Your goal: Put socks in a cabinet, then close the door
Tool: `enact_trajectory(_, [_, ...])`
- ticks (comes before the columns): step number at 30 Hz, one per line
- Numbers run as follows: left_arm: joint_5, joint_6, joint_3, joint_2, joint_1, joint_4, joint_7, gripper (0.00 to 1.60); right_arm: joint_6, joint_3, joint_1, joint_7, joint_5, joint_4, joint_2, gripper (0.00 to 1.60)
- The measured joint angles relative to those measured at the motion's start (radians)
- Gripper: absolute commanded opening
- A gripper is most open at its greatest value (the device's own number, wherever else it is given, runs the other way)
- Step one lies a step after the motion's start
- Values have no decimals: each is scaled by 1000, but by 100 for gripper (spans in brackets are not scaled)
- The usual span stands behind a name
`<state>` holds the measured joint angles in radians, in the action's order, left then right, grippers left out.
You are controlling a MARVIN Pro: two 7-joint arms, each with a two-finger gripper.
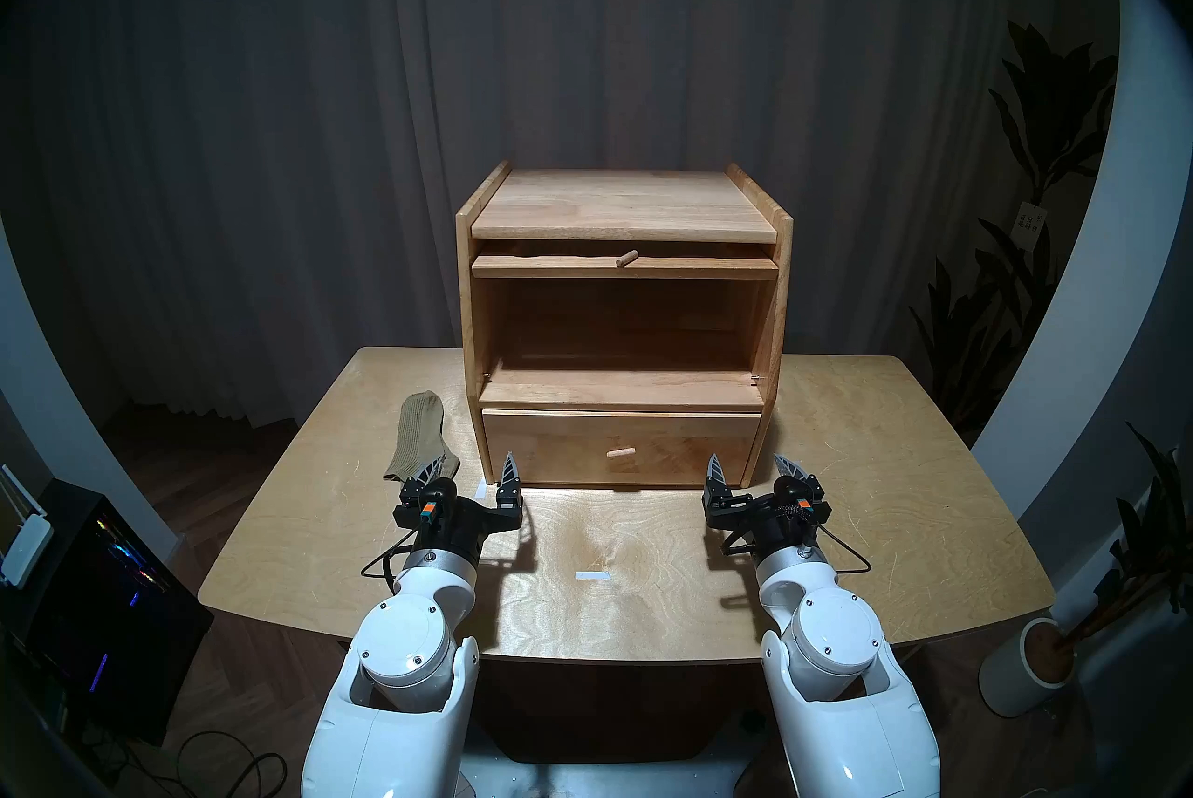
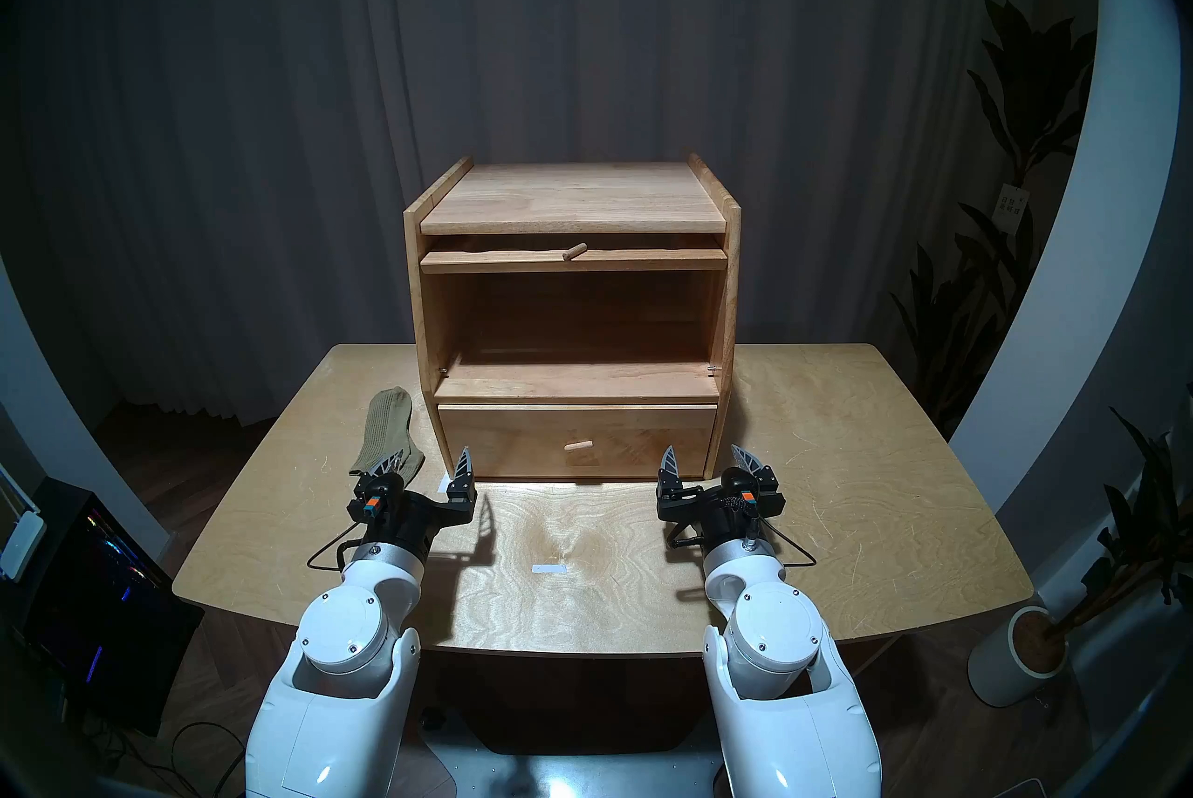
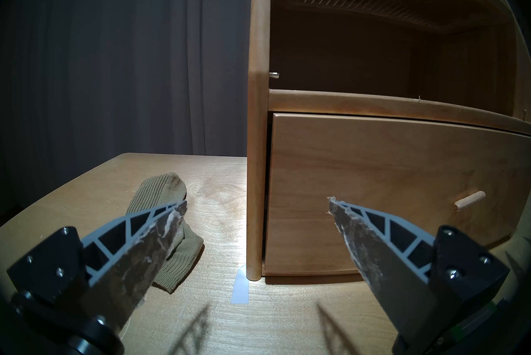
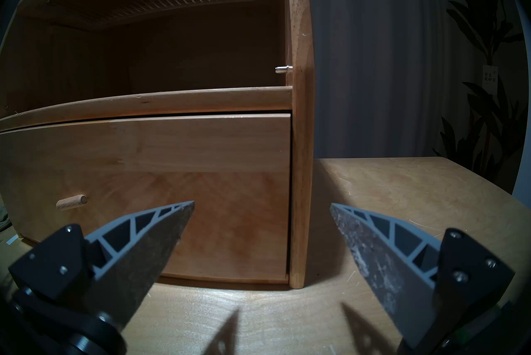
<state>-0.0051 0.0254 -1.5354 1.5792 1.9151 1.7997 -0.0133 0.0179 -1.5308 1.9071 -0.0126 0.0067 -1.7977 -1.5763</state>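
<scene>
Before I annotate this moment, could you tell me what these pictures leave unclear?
- Drawer contents: every view, hidden behind its shut front.
- Door: head views show only its front edge, slid under the cabinet top.
- Socks: their near end, hidden by the left pincer; how many, unclear.
</scene>
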Motion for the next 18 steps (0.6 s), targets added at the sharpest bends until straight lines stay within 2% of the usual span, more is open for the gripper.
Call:
enact_trajectory(12, [19,-4,6,-8,18,20,0,160,0,0,0,0,0,5,0,160])
enact_trajectory(18, [143,5,14,-58,74,91,-17,160,0,0,0,1,0,6,0,160])
